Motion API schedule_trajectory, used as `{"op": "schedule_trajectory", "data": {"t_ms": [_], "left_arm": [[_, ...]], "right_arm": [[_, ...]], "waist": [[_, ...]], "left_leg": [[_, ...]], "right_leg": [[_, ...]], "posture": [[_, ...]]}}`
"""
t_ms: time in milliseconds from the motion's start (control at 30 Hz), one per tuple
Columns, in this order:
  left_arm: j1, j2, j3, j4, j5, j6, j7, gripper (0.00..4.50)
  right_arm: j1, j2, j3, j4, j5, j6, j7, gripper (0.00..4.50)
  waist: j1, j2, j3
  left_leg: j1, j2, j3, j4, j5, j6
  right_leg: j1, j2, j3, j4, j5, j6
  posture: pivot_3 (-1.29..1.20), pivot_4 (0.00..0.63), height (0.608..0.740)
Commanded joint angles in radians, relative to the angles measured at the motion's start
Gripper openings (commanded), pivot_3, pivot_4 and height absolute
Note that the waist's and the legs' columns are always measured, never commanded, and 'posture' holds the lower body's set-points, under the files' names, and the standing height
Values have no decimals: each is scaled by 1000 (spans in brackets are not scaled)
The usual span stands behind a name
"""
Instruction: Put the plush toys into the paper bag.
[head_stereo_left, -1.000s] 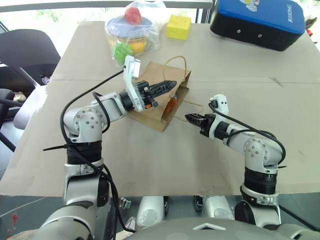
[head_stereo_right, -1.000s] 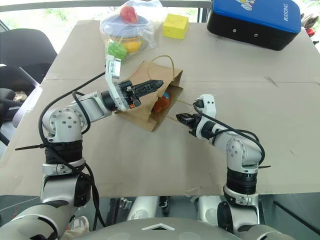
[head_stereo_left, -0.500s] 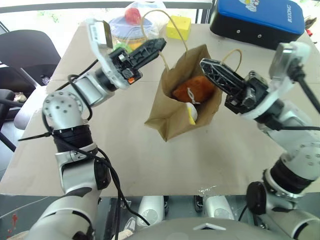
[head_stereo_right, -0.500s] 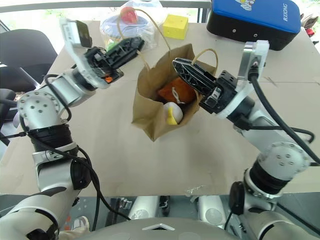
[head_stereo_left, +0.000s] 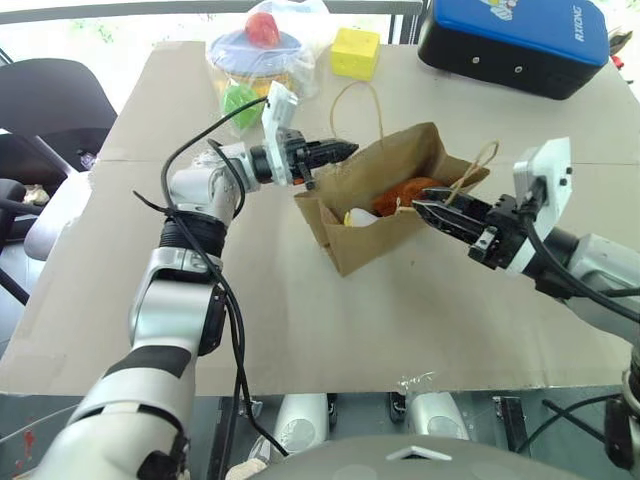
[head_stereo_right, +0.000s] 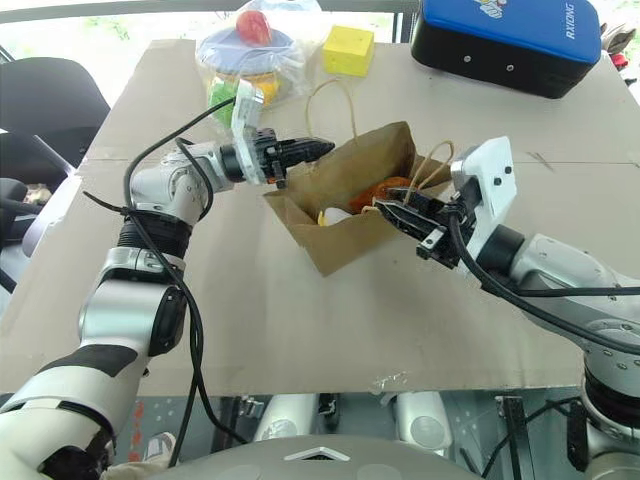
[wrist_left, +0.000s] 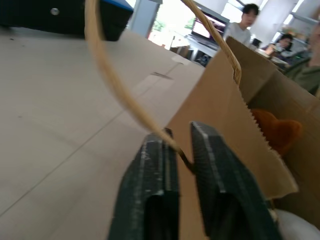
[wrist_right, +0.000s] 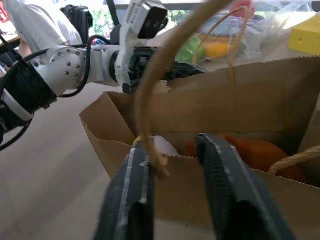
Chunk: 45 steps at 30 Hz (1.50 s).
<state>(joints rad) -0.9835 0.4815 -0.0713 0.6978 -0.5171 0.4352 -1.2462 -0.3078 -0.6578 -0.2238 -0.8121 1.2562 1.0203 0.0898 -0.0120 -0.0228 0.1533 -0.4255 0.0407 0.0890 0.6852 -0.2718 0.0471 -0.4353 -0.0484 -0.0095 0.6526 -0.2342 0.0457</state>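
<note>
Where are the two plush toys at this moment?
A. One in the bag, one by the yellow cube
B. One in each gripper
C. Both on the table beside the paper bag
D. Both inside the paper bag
D: the brown plush toy and the white plush toy both lie inside the open mouth of the paper bag.
</note>
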Motion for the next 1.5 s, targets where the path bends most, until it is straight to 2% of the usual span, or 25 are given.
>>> {"op": "schedule_trajectory", "data": {"t_ms": [33,133,167,200,367,467,567,600,633,700,767,800,933,1067,1267,1367,1500], "left_arm": [[11,56,41,-61,-2,21,-87,2311],[45,96,86,-112,-24,76,-89,3839],[56,110,101,-132,-34,99,-91,4230],[68,122,116,-154,-44,124,-94,4424],[197,269,177,-395,-171,376,-158,4424],[345,346,196,-592,-232,459,-174,4424],[425,355,190,-703,-239,439,-160,4424],[426,340,189,-711,-233,422,-143,4424],[426,329,182,-715,-223,404,-135,4500],[425,311,153,-724,-196,363,-138,4500],[412,285,133,-708,-172,320,-130,4500],[404,277,115,-698,-154,293,-135,4500],[376,249,66,-660,-107,224,-154,4500],[368,219,21,-689,-71,169,-154,4500],[454,186,32,-848,-50,143,-32,4500],[501,147,52,-925,-45,146,84,4500],[532,67,45,-986,35,120,286,4500]], "right_arm": [[33,-102,-97,-74,69,-53,34,2657],[82,-206,-194,-87,247,-97,42,2745],[93,-240,-224,-85,297,-112,38,2745],[107,-270,-254,-79,347,-127,31,2745],[269,-432,-503,-86,454,-90,104,2745],[401,-460,-658,-62,490,-36,153,2745],[523,-453,-713,-101,477,-13,217,2745],[542,-448,-691,-119,447,-21,232,2745],[553,-445,-652,-134,408,-36,239,2219],[538,-446,-489,-181,250,-68,268,1452],[469,-431,-243,-194,27,-118,287,392],[417,-403,-115,-178,-82,-152,295,149],[219,-269,277,-45,-441,-271,327,149],[65,-122,469,130,-660,-371,357,149],[-17,9,523,236,-761,-421,401,149],[-19,49,524,257,-782,-431,425,149],[-19,88,517,281,-794,-436,453,149]], "waist": [[2,0,0],[3,0,0],[4,0,0],[5,0,0],[4,-1,0],[4,-2,0],[11,-1,-1],[19,-2,-1],[27,-2,-1],[29,-2,-1],[27,-2,-1],[26,-2,-1],[22,-3,-1],[26,-3,-1],[26,-2,0],[27,-2,0],[27,-2,0]], "left_leg": [[-3,0,-1,1,0,0],[-6,1,-3,2,2,-3],[-6,1,-3,2,2,-3],[-6,3,-3,2,2,-2],[-5,4,-4,3,1,-2],[-5,5,-5,2,1,-2],[0,5,-6,2,1,-2],[0,5,-6,2,1,-2],[-1,5,-7,2,-1,1],[0,5,-9,4,-1,2],[6,3,-8,5,-1,2],[10,3,-7,4,-2,3],[11,0,-6,4,-2,3],[9,0,-6,3,0,0],[8,0,-5,2,0,1],[8,2,-6,3,0,1],[10,1,-5,3,0,1]], "right_leg": [[-2,0,0,0,0,0],[-3,-1,-2,-1,0,0],[-3,-1,-2,-1,0,0],[-3,-1,-2,0,0,0],[-2,-1,-2,-1,0,1],[-1,-1,-2,-1,0,1],[5,-2,-2,-4,-1,1],[6,-2,-2,-4,-1,1],[6,-2,-3,-4,0,1],[8,-2,-4,-4,0,1],[13,-2,-5,-4,-1,1],[17,-2,-5,-5,-1,0],[17,0,-4,-7,-1,0],[15,0,-4,-6,-1,1],[14,-1,-3,-8,-1,2],[15,-1,-3,-7,-1,2],[17,-2,-3,-7,-1,2]], "posture": [[0,150,740],[0,150,740],[0,150,740],[0,150,740],[0,150,740],[0,150,740],[0,150,740],[0,150,740],[0,150,740],[0,150,740],[0,150,740],[0,150,740],[0,150,740],[0,150,740],[0,150,740],[0,150,740],[0,150,740]]}}
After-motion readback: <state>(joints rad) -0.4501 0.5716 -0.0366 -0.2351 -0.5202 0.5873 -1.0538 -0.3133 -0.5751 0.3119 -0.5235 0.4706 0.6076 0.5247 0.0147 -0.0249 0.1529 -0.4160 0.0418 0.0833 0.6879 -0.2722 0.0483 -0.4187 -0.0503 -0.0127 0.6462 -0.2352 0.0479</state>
